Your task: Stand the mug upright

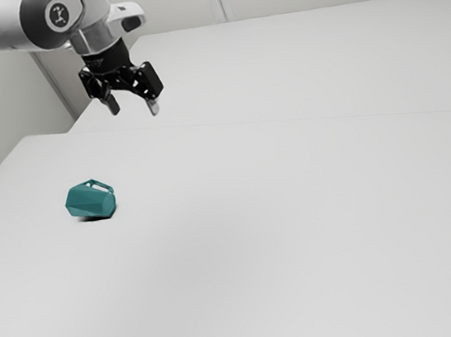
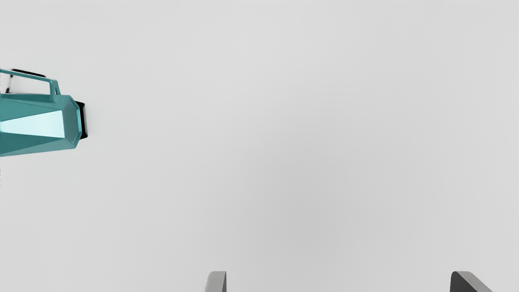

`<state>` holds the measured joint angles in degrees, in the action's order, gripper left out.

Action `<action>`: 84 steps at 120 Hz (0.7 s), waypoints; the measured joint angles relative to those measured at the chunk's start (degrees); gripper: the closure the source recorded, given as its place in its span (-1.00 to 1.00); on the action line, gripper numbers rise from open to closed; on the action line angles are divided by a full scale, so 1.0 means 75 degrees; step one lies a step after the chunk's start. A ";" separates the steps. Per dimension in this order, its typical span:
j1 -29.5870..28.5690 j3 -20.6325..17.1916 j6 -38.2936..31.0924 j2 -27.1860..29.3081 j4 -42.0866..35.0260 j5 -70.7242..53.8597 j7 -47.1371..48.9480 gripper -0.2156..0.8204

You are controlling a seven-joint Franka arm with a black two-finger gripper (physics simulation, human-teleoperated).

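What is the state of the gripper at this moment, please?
Gripper: open and holding nothing, its fingers wide apart, above the table; the teal mug lies on its side, untouched.

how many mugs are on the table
1: a teal mug lying on its side on the table, toward the exterior view's left, lower than the raised end effector.

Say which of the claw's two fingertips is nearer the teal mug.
The fingertip on the exterior view's left is nearer the teal mug; its twin stands across the open gap, farther away.
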<state>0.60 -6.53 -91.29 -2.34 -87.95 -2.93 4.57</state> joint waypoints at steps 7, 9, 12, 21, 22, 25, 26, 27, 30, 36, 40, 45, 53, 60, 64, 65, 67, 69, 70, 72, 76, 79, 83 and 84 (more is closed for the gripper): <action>-0.0032 -0.0047 -0.0002 -0.0001 0.0156 -0.0003 -0.0006 -0.58; -0.0031 -0.0052 0.0000 0.0000 0.0184 -0.0002 -0.0007 -0.58; -0.0024 -0.0053 0.0005 0.0004 0.0214 -0.0002 -0.0009 -0.58; -0.0007 -0.0061 0.0009 0.0004 0.0251 -0.0001 -0.0008 -0.58; -0.0005 -0.0062 0.0008 0.0006 0.0253 -0.0002 -0.0007 -0.58; 0.0000 -0.0064 0.0006 0.0009 0.0257 -0.0004 -0.0007 -0.58; 0.0002 -0.0065 0.0005 0.0010 0.0258 -0.0005 -0.0007 -0.58; 0.0004 -0.0065 0.0005 0.0012 0.0258 -0.0006 -0.0007 -0.58; 0.0009 -0.0066 0.0001 0.0017 0.0260 -0.0007 -0.0007 -0.58; 0.0018 -0.0067 -0.0004 0.0024 0.0258 -0.0008 -0.0006 -0.58; 0.0021 -0.0067 -0.0008 0.0036 0.0255 -0.0008 -0.0006 -0.58; 0.0017 -0.0072 -0.0028 0.0044 0.0234 -0.0002 -0.0005 -0.58; 0.0016 -0.0070 -0.0094 0.0048 0.0162 0.0013 -0.0005 -0.58; 0.0012 -0.0055 -0.0169 0.0075 0.0075 0.0076 -0.0003 -0.58; -0.0011 -0.0050 -0.0245 0.0138 -0.0057 0.0111 0.0001 -0.58; -0.0016 -0.0048 -0.0275 0.0151 -0.0091 0.0120 0.0005 -0.58; -0.0025 -0.0041 -0.0338 0.0171 -0.0159 0.0133 0.0014 -0.58; -0.0038 -0.0037 -0.0400 0.0188 -0.0229 0.0146 0.0028 -0.58; -0.0046 -0.0037 -0.0430 0.0195 -0.0264 0.0152 0.0036 -0.58; -0.0062 -0.0036 -0.0485 0.0209 -0.0338 0.0163 0.0052 -0.58; -0.0092 -0.0029 -0.0584 0.0218 -0.0461 0.0208 0.0081 -0.58; -0.0117 -0.0026 -0.0644 0.0198 -0.0524 0.0260 0.0102 -0.58; -0.0159 -0.0024 -0.0717 0.0178 -0.0623 0.0337 0.0125 -0.58; -0.0172 -0.0024 -0.0733 0.0175 -0.0647 0.0357 0.0129 -0.58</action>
<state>-0.69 -6.70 -96.79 -1.02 -92.80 -0.25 5.53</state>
